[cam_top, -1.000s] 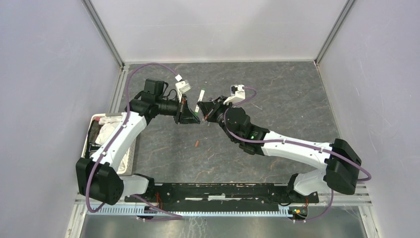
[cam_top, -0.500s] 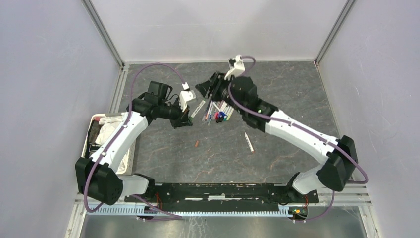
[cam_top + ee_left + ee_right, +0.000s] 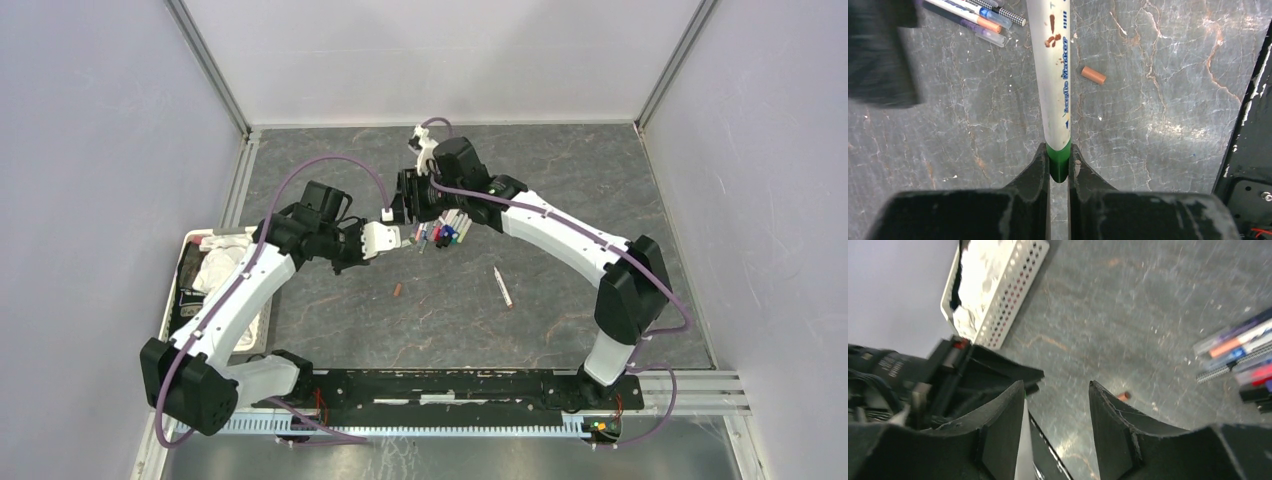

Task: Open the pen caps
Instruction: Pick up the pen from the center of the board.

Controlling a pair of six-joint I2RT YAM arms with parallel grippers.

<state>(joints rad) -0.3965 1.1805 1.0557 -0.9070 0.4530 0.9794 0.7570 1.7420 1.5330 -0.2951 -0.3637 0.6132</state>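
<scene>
My left gripper [image 3: 1059, 162] is clamped tight on the green end of a white marker [image 3: 1054, 75]. Its barrel runs straight up the middle of the left wrist frame, with blue lettering and brown smears along it. Whether that green end is a cap I cannot tell. My right gripper [image 3: 1058, 410] stands with its fingers apart. A loose brown cap [image 3: 1093, 75] lies just right of the barrel. The other pens [image 3: 983, 15] lie bunched at upper left, partly behind a black blurred shape [image 3: 878, 55]. A white basket [image 3: 998, 290] sits at the upper left of the right wrist frame.
</scene>
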